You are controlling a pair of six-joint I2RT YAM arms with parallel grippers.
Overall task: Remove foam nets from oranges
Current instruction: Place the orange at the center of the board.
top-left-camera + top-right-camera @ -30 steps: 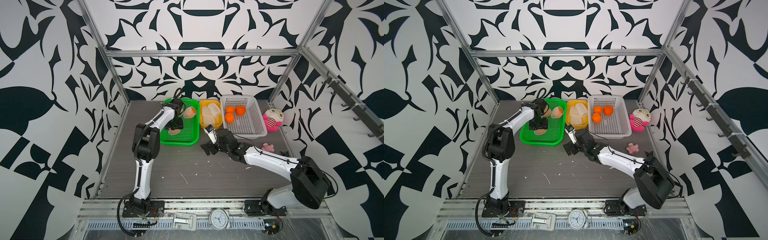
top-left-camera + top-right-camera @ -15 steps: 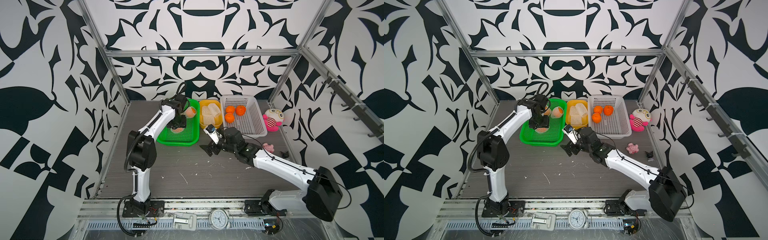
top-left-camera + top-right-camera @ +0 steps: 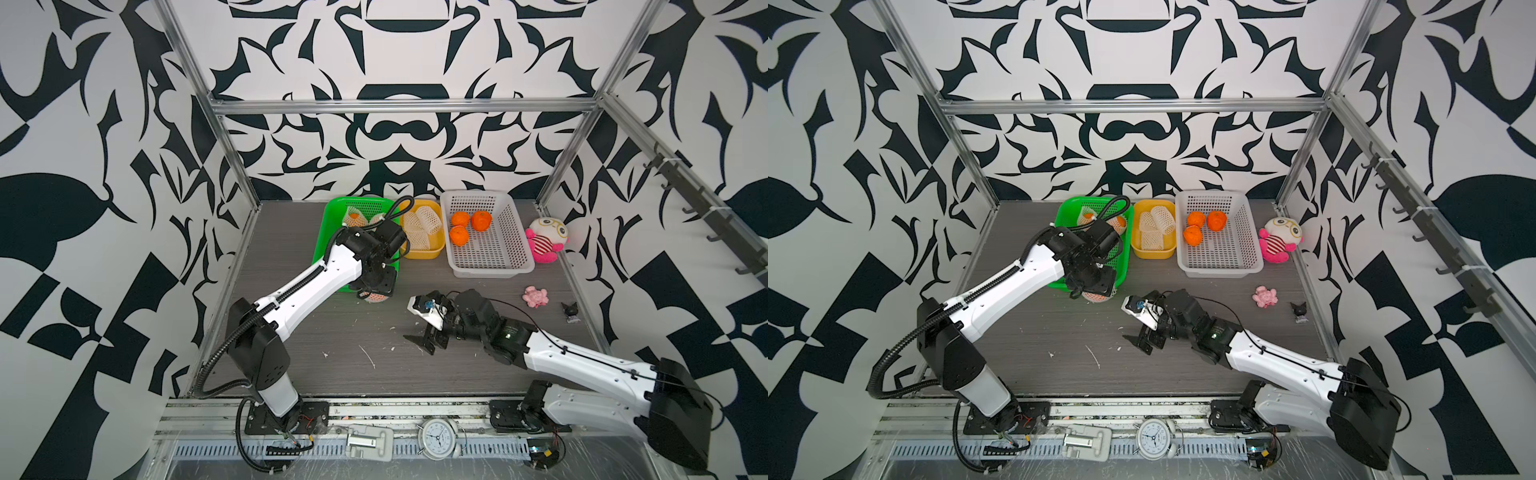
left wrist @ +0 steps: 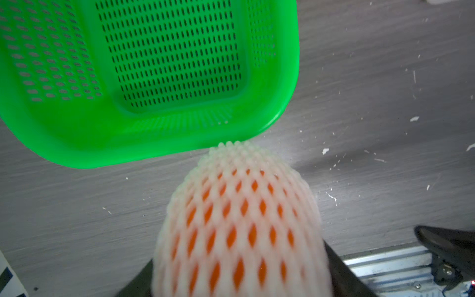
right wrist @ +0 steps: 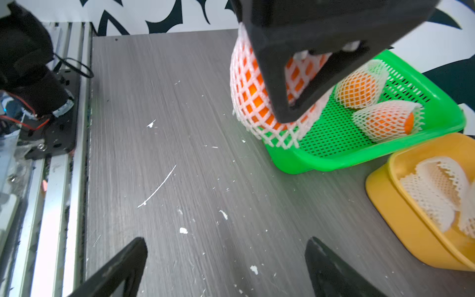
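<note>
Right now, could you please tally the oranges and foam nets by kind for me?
Bare oranges, in the white basket: 3
Netted oranges: 3 (2 in the green basket, 1 in the left gripper)
Empty foam nets, in the yellow tub: 3
Total: 9

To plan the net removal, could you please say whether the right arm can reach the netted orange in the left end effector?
Probably yes: the open right end effector faces the white foam-netted orange in the left end effector, with only grey tabletop between.
</note>
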